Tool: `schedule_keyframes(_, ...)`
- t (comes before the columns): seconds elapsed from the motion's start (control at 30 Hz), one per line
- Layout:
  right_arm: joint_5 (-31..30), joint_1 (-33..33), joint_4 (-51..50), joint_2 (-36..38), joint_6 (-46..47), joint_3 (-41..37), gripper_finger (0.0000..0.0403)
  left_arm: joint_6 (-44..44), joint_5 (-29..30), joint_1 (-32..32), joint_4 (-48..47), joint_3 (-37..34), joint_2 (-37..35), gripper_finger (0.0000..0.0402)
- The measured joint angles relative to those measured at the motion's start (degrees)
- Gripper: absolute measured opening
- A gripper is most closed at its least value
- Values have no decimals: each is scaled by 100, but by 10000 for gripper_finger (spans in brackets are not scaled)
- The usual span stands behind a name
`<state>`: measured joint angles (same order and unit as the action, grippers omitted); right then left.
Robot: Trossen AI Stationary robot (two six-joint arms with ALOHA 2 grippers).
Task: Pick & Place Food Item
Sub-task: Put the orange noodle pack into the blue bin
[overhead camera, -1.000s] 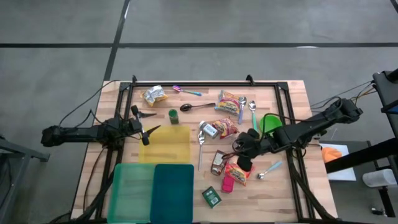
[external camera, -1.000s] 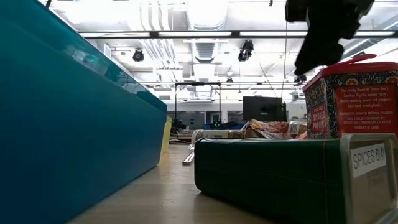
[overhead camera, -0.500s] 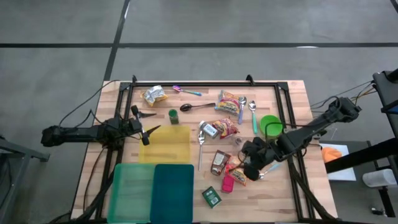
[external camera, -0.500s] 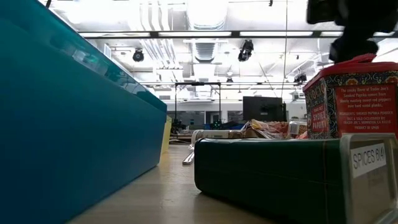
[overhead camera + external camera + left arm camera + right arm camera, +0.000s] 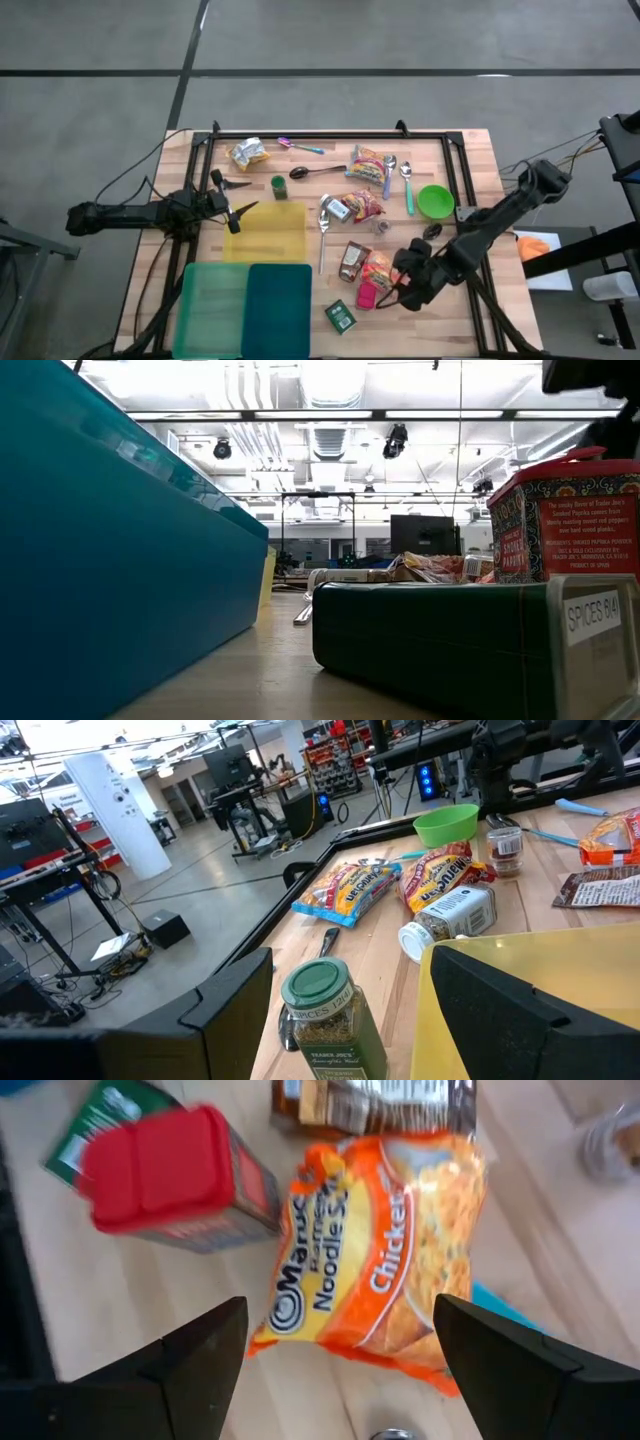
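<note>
1. A wooden counter [image 5: 300, 195] seen from above carried scattered food packets, spoons, jars and bins, with one dark robot arm reaching in from each side.
2. The right pincer [image 5: 412, 287] hung over the near right part of the counter, tilted steeply downward, with its two fingers set wide apart and nothing between them.
3. The task's thing, an orange packet of chicken ramen noodles [image 5: 380, 1255], lay flat on the wood directly beneath that pincer; in the right wrist view it filled the gap between the two dark fingers [image 5: 200, 1355], and neither finger touched it.
4. From above, the same noodle packet [image 5: 379, 272] showed just beside the pincer, on the side toward the counter's middle.
5. A red-lidded spice tin [image 5: 175, 1175] lay just beside the packet, and a brown-wrapped packet [image 5: 370, 1105] lay at the packet's other end.
6. A small green box [image 5: 340, 316] sat near the counter's front edge, close to the red tin.
7. A green bowl [image 5: 435, 201] stood farther back on the right side, well apart from the pincer.
8. The left pincer [image 5: 232, 203] waited at the left edge, pointing level across the counter, its fingers apart and empty, beside a yellow bin [image 5: 272, 232].
9. Two bins, a light green bin [image 5: 212, 308] and a teal bin [image 5: 278, 310], sat side by side at the front left.
</note>
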<state>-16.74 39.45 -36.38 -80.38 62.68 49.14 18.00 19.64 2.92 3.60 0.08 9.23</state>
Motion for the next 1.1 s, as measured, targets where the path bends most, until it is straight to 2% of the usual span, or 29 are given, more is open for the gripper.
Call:
schedule_keyframes(0.23, 3, 32, -100, -798, 668, 201, 318, -2, -2, 1, 0, 0, 3, 275)
schedule_keyframes(0.4, -1, 53, -177, -1321, 634, 592, 318, -1, -1, 1, 0, 0, 2, 275)
schedule_keyframes(0.7, -18, 56, -1020, -2219, 635, 1284, 318, -2, 0, 2, 0, 0, 2, 275)
schedule_keyframes(0.93, 12, 54, -1486, -2482, 638, 1688, 318, -1, 0, 0, 1, 0, 2, 275)
schedule_keyframes(1.1, 29, 56, -1460, -2408, 964, 1647, 311, -1, -2, 1, 1, 0, 2, 275)
